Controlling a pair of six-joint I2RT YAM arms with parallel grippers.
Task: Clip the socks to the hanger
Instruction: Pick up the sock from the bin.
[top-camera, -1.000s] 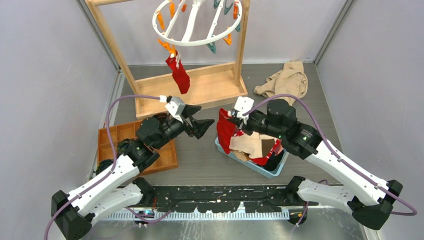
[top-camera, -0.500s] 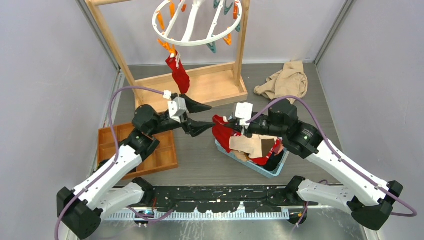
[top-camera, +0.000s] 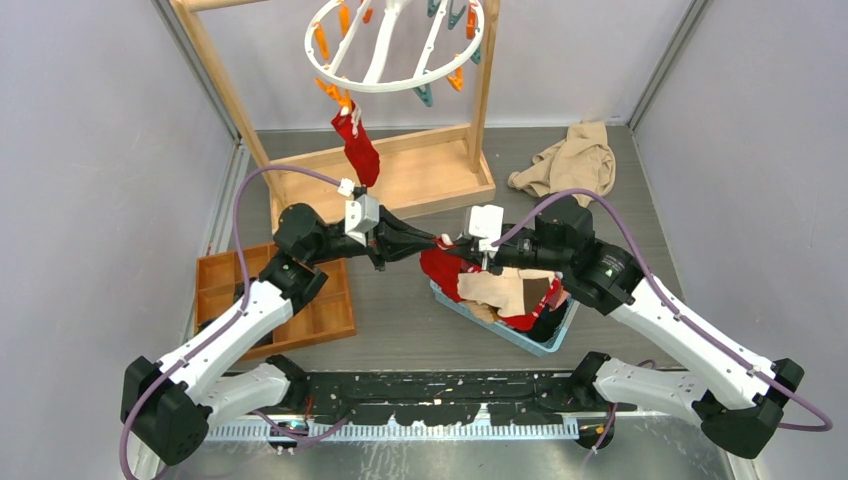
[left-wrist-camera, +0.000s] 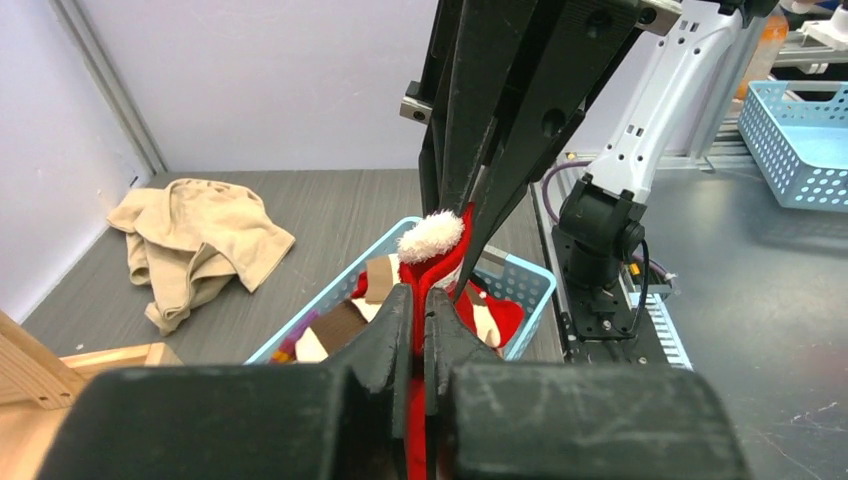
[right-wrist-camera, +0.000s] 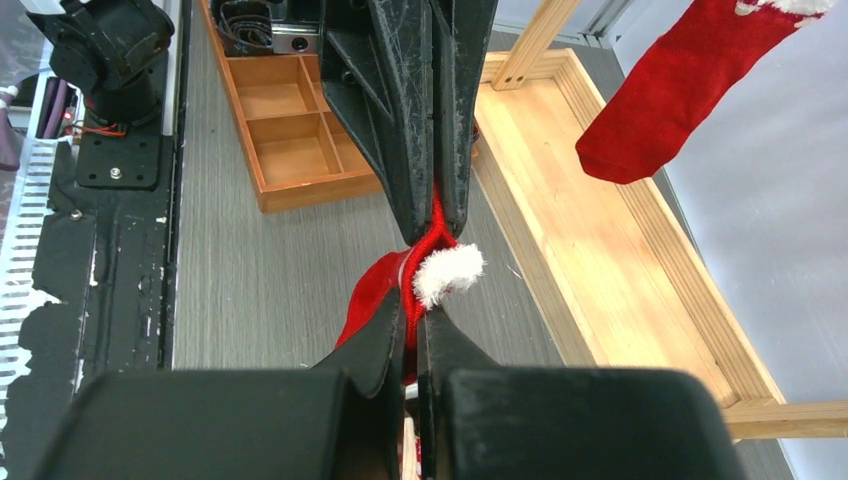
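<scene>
Handover above the blue mesh basket (top-camera: 505, 338). The left hand (left-wrist-camera: 415, 305) and right hand (right-wrist-camera: 418, 325) meet tip to tip, each pinching the same red sock (top-camera: 440, 268) just below its fluffy white cuff. The limp knit droops from them toward the basket's heap. This two-point grip probably serves to pass the sock from the right hand to the left. The hanger (top-camera: 400, 87), a rigid white plastic ring with orange and teal clips, hangs at the far side, with one red hung sock (top-camera: 362, 155) already pinned.

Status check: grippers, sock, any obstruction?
Left gripper, right gripper: both shut on one red sock. Sock over blue basket, not yet clipped. Path to hanger looks open.
</scene>
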